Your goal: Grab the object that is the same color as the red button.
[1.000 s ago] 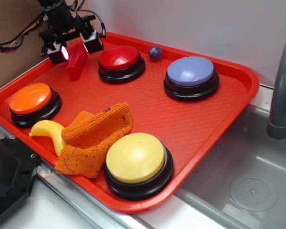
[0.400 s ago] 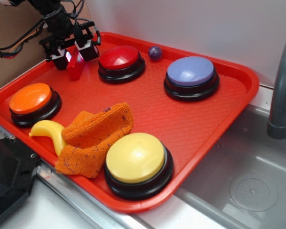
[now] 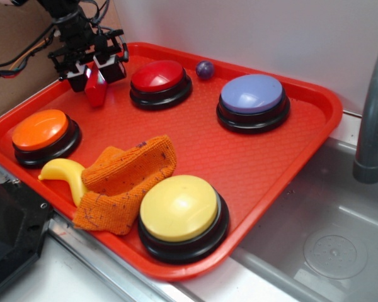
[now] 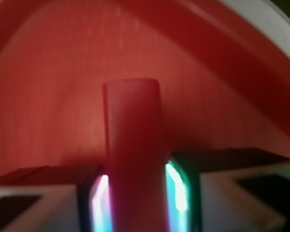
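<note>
**Red block clamped at the tray's far left corner**

We take the red tray [image 3: 315,119] as our landmark. Just past its left rim we see a brown board, and below its near left corner a dark object on the pale counter. At the tray's far left corner our gripper [image 3: 96,70] has its jaws closed narrowly on the red block [image 3: 96,88]; in the wrist view the block [image 4: 133,154] stands upright between two glowing pads [image 4: 176,191], touching both. We cannot tell whether its lower end touches the tray. The raised rim sits close behind it.

Along the tray's left side lie the orange button [image 3: 43,133], a yellow banana [image 3: 66,176] and an orange cloth [image 3: 123,182]. The red button [image 3: 159,80] stands just right of the block, with a small purple ball [image 3: 205,69] by the far rim. The purple button [image 3: 252,100] and yellow button [image 3: 183,214] follow, open tray floor between them. Right of the tray lies a steel sink [image 3: 334,245] with a grey faucet [image 3: 372,126]. We read no writing anywhere.
</note>
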You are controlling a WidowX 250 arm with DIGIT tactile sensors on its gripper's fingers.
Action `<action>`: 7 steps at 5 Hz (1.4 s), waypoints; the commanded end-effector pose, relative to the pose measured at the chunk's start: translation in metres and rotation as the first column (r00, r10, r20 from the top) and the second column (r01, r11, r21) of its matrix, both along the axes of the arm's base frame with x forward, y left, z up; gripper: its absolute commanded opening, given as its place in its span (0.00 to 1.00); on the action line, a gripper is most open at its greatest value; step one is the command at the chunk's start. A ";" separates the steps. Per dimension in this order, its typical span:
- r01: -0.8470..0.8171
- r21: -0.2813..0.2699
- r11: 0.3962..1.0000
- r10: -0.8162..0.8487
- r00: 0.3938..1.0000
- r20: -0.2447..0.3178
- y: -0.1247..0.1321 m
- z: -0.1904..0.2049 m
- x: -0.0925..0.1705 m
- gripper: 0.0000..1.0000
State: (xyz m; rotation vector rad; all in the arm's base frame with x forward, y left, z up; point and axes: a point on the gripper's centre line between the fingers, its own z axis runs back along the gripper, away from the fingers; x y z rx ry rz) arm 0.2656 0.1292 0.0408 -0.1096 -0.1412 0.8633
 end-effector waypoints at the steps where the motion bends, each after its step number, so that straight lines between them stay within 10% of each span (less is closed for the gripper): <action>1: 0.151 0.053 0.987 -0.154 0.987 0.049 -0.027 0.074 -0.006 0.00; 4: 0.474 -0.060 0.878 -0.469 0.879 0.083 -0.129 0.132 -0.037 0.00; 7: 0.522 -0.023 0.853 -0.520 0.853 0.051 -0.140 0.133 -0.045 0.01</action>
